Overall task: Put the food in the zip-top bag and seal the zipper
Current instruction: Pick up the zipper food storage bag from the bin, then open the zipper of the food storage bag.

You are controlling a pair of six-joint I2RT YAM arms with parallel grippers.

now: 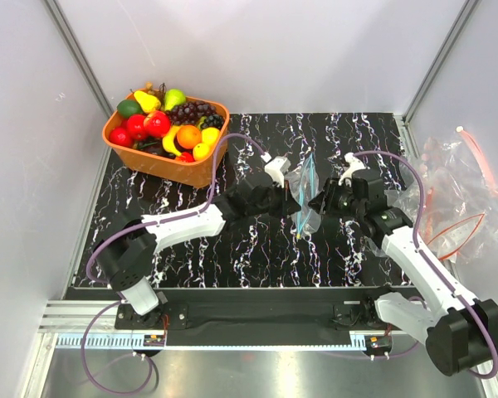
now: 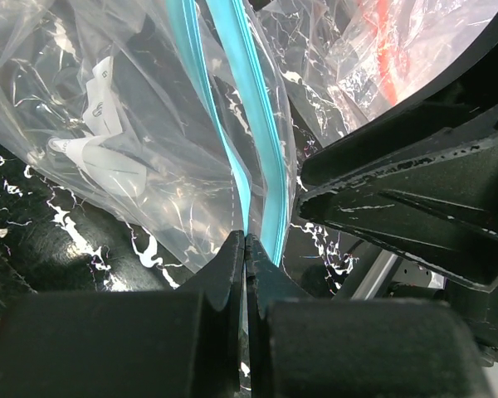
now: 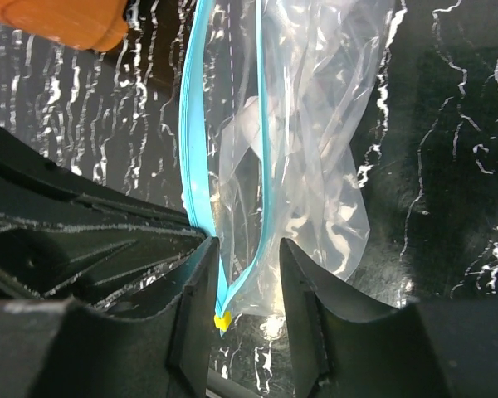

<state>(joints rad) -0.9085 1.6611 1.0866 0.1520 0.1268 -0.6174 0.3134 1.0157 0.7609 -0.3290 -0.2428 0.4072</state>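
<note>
left jaws clenched on the zip-top bag [image 1: 303,192] just beside its zipper [image 2: 261,124]; right jaws stand apart, straddling the zipper's end.

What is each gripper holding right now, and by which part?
The left gripper is shut on the zip-top bag, pinching it at the blue zipper. The right gripper straddles the zipper's end with jaws apart, clamping nothing.

Your zip-top bag [image 1: 305,197] hung upright over the middle of the desk [image 1: 257,249], clear, crinkled and empty. Its light blue zipper [image 3: 184,124] ran vertically, tracks parted. The food [image 1: 157,123], red, orange and yellow, sat in the orange basket [image 1: 162,168], far left.
</note>
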